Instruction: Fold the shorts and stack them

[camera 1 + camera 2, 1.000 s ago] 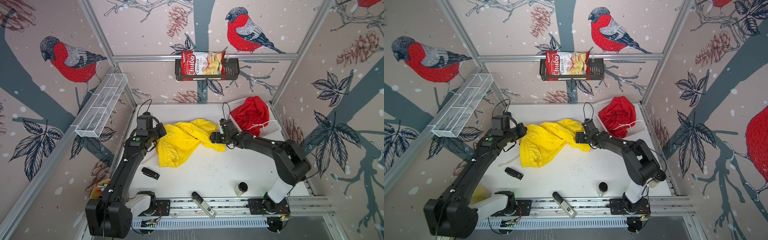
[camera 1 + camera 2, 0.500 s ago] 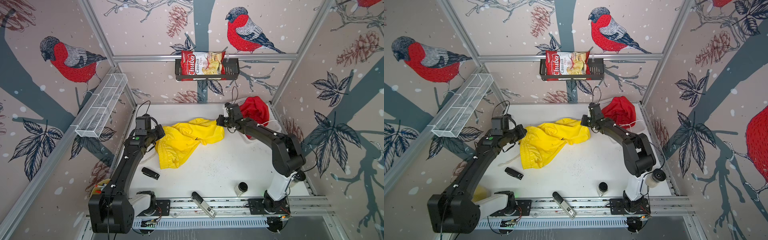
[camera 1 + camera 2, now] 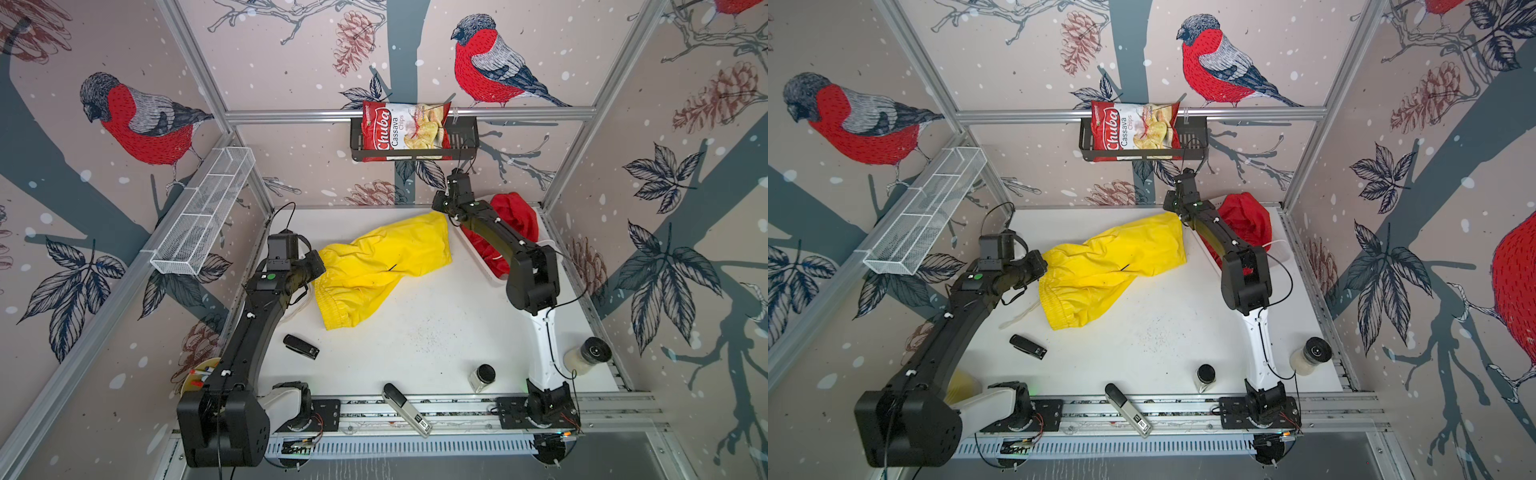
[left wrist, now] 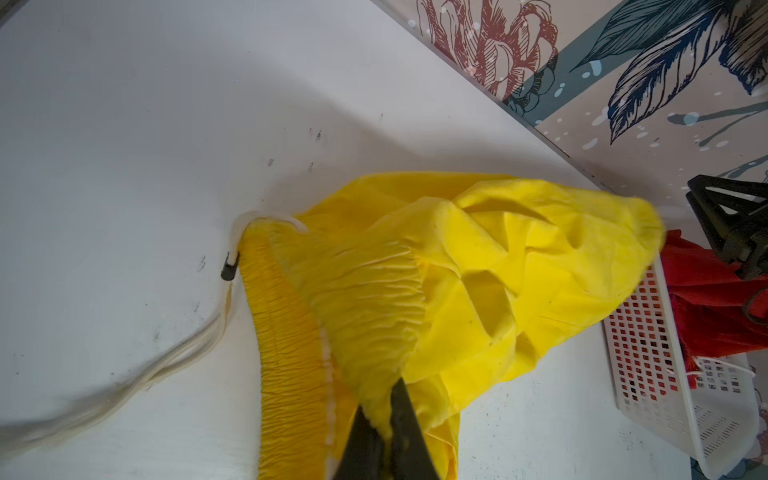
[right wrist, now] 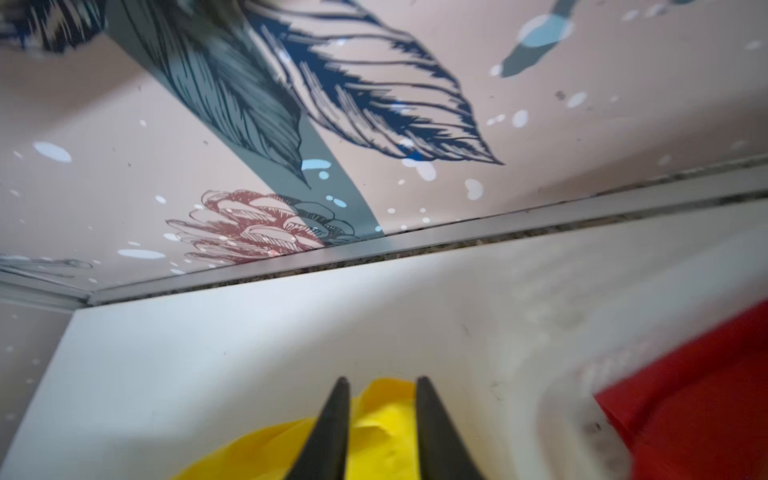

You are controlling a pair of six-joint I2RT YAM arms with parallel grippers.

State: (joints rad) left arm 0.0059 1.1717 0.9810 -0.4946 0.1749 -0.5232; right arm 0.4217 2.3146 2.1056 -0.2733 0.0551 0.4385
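Note:
The yellow shorts [image 3: 382,266] [image 3: 1113,266] lie stretched across the middle of the white table, waistband at the left. My left gripper [image 3: 318,266] [image 4: 384,415] is shut on a fold of the yellow fabric [image 4: 457,270] beside the gathered waistband. My right gripper [image 3: 441,211] [image 5: 382,380] is at the shorts' far leg end near the back wall. Its jaws stand apart with the yellow corner [image 5: 382,436] lying loose between them. The red shorts [image 3: 513,212] [image 3: 1246,220] [image 4: 715,307] sit bunched in a white basket [image 4: 648,374] at the back right.
A black stapler [image 3: 301,345], a small jar [image 3: 482,377], a grey stapler [image 3: 405,409] and a standing shaker [image 3: 586,355] sit toward the front. A chips bag [image 3: 405,129] rests in a black rack on the back wall. A white wire shelf [image 3: 203,216] hangs left.
My right gripper carried the yellow leg end from the table's middle to the back, stretching the shorts out, and its jaws have now parted. The left gripper kept its hold.

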